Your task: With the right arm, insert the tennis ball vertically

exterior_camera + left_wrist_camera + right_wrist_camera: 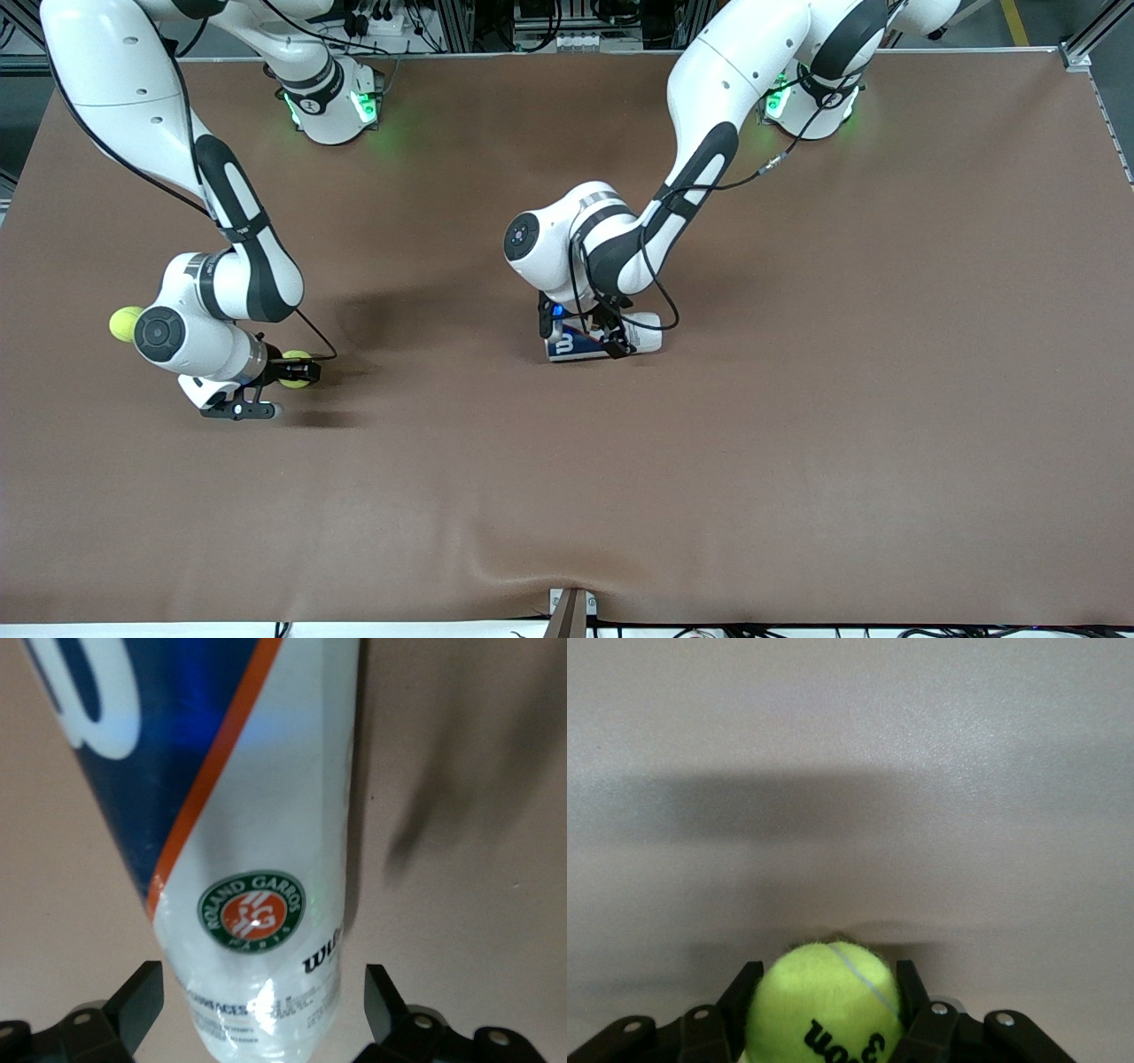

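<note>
A yellow-green tennis ball (pixel 298 369) sits low at the table toward the right arm's end, with my right gripper (pixel 297 369) shut on it. In the right wrist view the black fingers (pixel 908 983) press both sides of the ball (pixel 826 1005). A tennis ball can (pixel 642 332), white and blue with an orange stripe, lies on its side near the table's middle. My left gripper (pixel 592 338) is down over the can, open. In the left wrist view its fingers (pixel 142 992) stand apart from the can (pixel 257 815) on either side.
A second tennis ball (pixel 124 323) lies beside the right arm's wrist, toward that arm's end of the table. The brown table mat (pixel 709 487) spreads wide toward the front camera. A small bracket (pixel 571 611) sits at the table's nearest edge.
</note>
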Robot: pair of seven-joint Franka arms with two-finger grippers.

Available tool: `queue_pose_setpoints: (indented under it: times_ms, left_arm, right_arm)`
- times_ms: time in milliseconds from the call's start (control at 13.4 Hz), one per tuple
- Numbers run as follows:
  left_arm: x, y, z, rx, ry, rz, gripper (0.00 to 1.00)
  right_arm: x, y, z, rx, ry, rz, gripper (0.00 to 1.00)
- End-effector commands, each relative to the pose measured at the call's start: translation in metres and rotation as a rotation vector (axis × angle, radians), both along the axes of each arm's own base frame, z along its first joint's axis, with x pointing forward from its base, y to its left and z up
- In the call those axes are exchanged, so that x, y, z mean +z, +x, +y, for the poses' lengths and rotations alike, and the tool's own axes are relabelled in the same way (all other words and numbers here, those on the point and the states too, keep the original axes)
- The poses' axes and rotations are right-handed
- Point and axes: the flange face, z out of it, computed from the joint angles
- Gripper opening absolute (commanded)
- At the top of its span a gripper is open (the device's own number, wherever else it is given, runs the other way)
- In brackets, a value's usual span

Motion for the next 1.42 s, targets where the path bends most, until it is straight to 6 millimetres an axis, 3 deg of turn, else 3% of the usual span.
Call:
queue_pose_setpoints:
  times_ms: [0,373,522,746,970,1044,1119,1343]
  left_arm:
    - [-0.007,0.011,0.007,-0.015,0.013,-0.002,1.00]
    - [-0.020,0.019,0.020,0.003,0.040,-0.004,1.00]
    - [-0.025,0.020,0.022,0.013,0.048,-0.007,1.00]
    - [-0.027,0.019,0.022,0.013,0.047,-0.004,1.00]
    - [-0.030,0.020,0.024,0.014,0.052,-0.001,1.00]
    - [-0.032,0.019,0.024,0.014,0.053,0.000,1.00]
    - [-0.034,0.018,0.024,0.015,0.054,0.000,1.00]
    - [-0.034,0.018,0.024,0.017,0.054,-0.001,0.83]
  right_arm:
    - [0.023,-0.003,-0.001,0.004,-0.001,-0.001,0.19]
    - [0.102,0.021,-0.007,-0.010,0.011,0.037,0.00]
    - [0.133,0.031,-0.015,-0.025,0.008,0.048,0.00]
    - [0.196,0.040,-0.028,-0.040,0.006,0.051,0.00]
    - [0.247,0.048,-0.032,-0.082,-0.002,0.020,0.00]
    - [0.274,0.047,-0.031,-0.122,-0.002,-0.023,0.00]
    - [0.284,0.047,-0.031,-0.141,-0.004,-0.039,0.00]
    - [0.325,0.035,-0.038,-0.133,-0.017,-0.057,0.00]
